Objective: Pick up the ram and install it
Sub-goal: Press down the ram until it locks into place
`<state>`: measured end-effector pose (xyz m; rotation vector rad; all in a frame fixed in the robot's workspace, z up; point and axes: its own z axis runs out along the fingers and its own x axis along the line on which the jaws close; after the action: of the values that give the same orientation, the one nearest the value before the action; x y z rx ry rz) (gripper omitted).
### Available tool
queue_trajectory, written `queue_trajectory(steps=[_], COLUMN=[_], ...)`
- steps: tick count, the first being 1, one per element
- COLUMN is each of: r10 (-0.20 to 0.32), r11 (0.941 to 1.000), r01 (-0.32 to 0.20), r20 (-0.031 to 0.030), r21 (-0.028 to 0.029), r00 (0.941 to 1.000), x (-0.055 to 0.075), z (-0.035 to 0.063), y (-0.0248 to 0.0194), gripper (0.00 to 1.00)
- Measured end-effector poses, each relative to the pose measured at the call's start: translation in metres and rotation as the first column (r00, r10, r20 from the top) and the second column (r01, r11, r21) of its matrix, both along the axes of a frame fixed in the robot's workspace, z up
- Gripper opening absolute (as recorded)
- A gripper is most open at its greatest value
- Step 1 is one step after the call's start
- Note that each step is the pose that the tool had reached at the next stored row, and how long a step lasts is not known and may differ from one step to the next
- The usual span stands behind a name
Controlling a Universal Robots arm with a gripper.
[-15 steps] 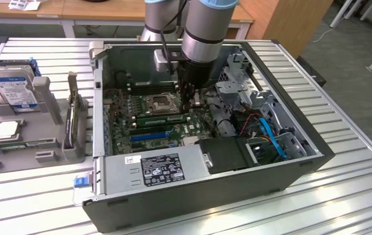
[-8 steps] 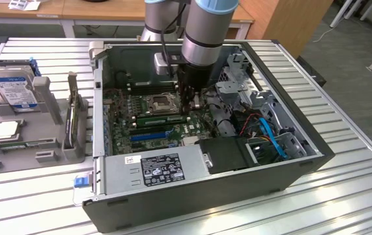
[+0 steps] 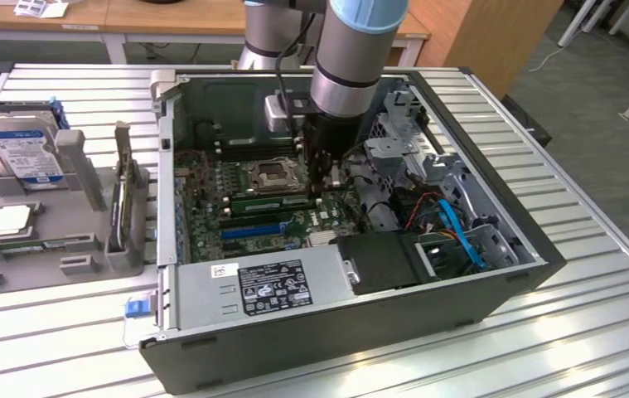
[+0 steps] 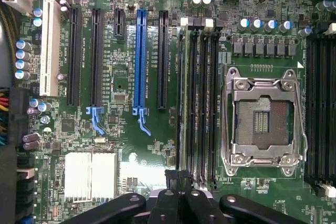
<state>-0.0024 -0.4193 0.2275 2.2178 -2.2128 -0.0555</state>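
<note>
On the exterior view's left I see a grey fixture tray on the slatted table. A hard drive stands upright in it, a CPU chip lies flat in front of that, and an expansion card stands on edge at the tray's right side.

Next comes the open computer case with the motherboard flat inside. The empty CPU socket sits near the middle of the board. Just beside it lies the ram – a green stick that looks seated along the memory slots, between the socket and the long blue slot.

The arm comes straight down into the case. In the wrist view the gripper hangs over one end of the memory slots, its fingers pressed together with nothing between them. I cannot tell whether the tips touch the stick.

Nearer the camera is the power supply with its label up – and on the exterior view's right a blue cable curves through the drive bay area.
</note>
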Motion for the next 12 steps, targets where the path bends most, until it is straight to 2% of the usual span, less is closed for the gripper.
queue_trajectory(steps=[1, 5, 10, 12], r10=[0.000, -0.001, -0.001, -0.001], r11=[1.0000, 1.0000, 1.0000, 1.0000], r01=[0.000, 0.001, 0.001, 0.001], r20=[-0.0001, 0.0000, 0.0005, 0.0011], r21=[-0.0003, -0.0073, -0.0095, -0.0074], r00=[1.0000, 1.0000, 1.0000, 1.0000], x=[0.0000, 0.0000, 0.0001, -0.0007], z=[0.0000, 0.0000, -0.0056, -0.0046], y=[0.0005, 0.0050, 0.0049, 0.0051], gripper=[0.10, 0.10, 0.10, 0.10])
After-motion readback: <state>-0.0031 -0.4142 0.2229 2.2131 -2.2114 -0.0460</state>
